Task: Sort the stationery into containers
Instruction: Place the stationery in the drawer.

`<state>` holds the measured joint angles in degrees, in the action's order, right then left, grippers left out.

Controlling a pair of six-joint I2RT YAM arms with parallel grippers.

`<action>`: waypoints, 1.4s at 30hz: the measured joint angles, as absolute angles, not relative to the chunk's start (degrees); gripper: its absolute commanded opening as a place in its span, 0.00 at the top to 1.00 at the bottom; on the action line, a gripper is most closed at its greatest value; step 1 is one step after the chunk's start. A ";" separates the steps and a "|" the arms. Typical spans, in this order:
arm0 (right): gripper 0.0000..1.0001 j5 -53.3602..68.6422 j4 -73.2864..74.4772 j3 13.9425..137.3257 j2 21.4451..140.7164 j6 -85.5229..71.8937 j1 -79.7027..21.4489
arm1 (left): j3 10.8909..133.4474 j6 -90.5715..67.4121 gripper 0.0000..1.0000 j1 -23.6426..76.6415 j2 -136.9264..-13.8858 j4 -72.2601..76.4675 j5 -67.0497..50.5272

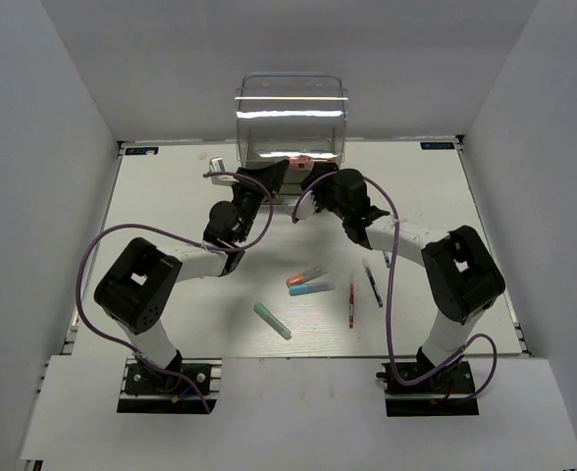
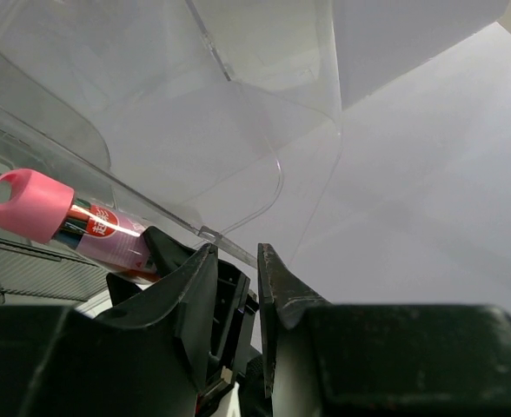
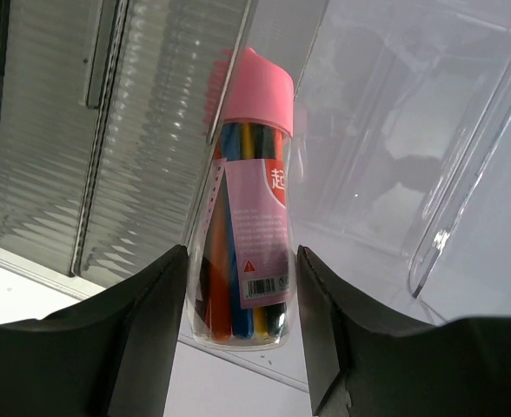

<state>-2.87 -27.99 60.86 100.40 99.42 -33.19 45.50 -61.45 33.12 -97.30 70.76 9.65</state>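
Stationery lay scattered on the white tabletop (image 1: 436,196) between the two arms. An orange-capped marker (image 1: 305,278) sat just beside a light blue marker (image 1: 313,289), and a teal-green marker (image 1: 272,320) lay nearer the arm bases, to their left. A thin red pen (image 1: 351,305) and a dark pen (image 1: 372,283) lay off to their right. At the far edge stood the clear organiser (image 1: 290,108), and both arms reached to its front. The right claw (image 3: 241,254) was closed on a chunky pink-capped tube (image 3: 251,200), a transparent barrel with coloured sticks inside. Its two fingers pressed the lower barrel from either side while the cap stuck out beyond the fingertips. The right wrist view showed the tube right up against the organiser, with the ribbed drawers (image 3: 64,130) on one side and the clear walls of the top compartment (image 3: 394,130) on the other. I could not tell whether tube and plastic were touching. The left claw (image 2: 236,252) hung close by at the same front face, its jaws only a narrow slit apart. A clear plastic edge ran down toward that slit, but I could not tell whether the fingers pinched it. The left wrist view showed the pink cap just to one side of that claw, below the transparent compartment.
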 measured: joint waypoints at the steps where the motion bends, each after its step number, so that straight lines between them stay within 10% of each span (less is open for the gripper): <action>1: 1.00 -2.79 -27.99 60.95 100.57 100.03 -33.04 | 45.50 -61.45 0.64 33.12 -97.30 70.76 9.65; 16: 0.98 -1.26 -26.63 63.22 102.63 107.46 -32.14 | 45.82 -61.49 0.63 33.12 -97.30 70.81 9.67; 31: 0.57 0.51 -24.62 64.99 103.28 109.47 -31.94 | 45.87 -61.58 0.63 33.12 -97.38 71.00 9.65; 35: 0.29 0.67 -24.93 64.82 103.28 109.30 -31.92 | 45.91 -61.78 0.63 33.12 -97.91 71.18 9.65; 42: 0.27 1.58 -26.37 64.77 103.20 108.77 -31.92 | 45.91 -62.02 0.63 33.12 -98.17 71.20 9.65</action>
<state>1.58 -26.37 64.77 103.20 108.77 -31.92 45.91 -62.02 33.12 -98.17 71.20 9.65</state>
